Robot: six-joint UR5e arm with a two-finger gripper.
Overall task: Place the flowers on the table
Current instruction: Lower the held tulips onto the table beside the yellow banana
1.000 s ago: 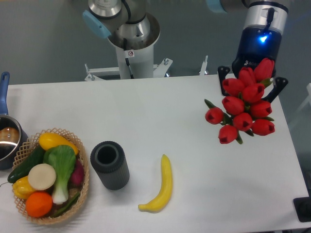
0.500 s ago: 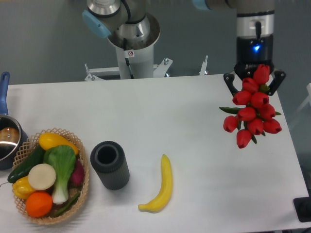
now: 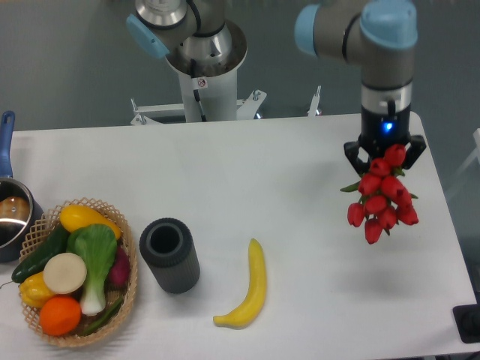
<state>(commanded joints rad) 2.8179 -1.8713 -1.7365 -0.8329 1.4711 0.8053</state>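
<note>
The flowers (image 3: 381, 198), a bunch of red tulip buds with green leaves, hang at the right side over the white table (image 3: 247, 187). My gripper (image 3: 384, 152) points down at a slant and is shut on the top of the bunch, its two black fingers on either side. The buds spread out below the fingers toward the camera. The stems are hidden behind the buds and the gripper. I cannot tell whether the bunch touches the tabletop.
A yellow banana (image 3: 250, 287) lies at the front centre. A dark grey cylinder cup (image 3: 169, 254) stands left of it. A wicker basket (image 3: 129, 292) of vegetables sits at the front left, a blue-handled pot (image 3: 10, 214) behind it. The table's right edge is close to the flowers.
The arm has come down with the flowers, which now look smaller and lower, and the wrist and more of the arm have come into view.
</note>
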